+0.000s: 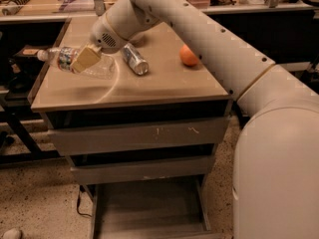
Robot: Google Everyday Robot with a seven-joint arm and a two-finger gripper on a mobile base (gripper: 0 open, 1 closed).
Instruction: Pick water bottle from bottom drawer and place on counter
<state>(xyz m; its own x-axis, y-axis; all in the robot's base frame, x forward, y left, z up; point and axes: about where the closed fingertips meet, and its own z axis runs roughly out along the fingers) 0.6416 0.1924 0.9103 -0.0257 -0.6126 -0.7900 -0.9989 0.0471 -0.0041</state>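
The water bottle is clear with a white cap and a dark label band. It lies nearly on its side, cap to the left, just over the left part of the tan counter. My gripper is shut on the bottle's middle, with a tan finger pad across it. I cannot tell whether the bottle touches the counter. The bottom drawer is pulled out below, and its grey floor is bare.
A silver can lies on its side on the counter right of the gripper. An orange sits at the right. My white arm crosses the right side of the view. Cluttered tables stand behind and to the left.
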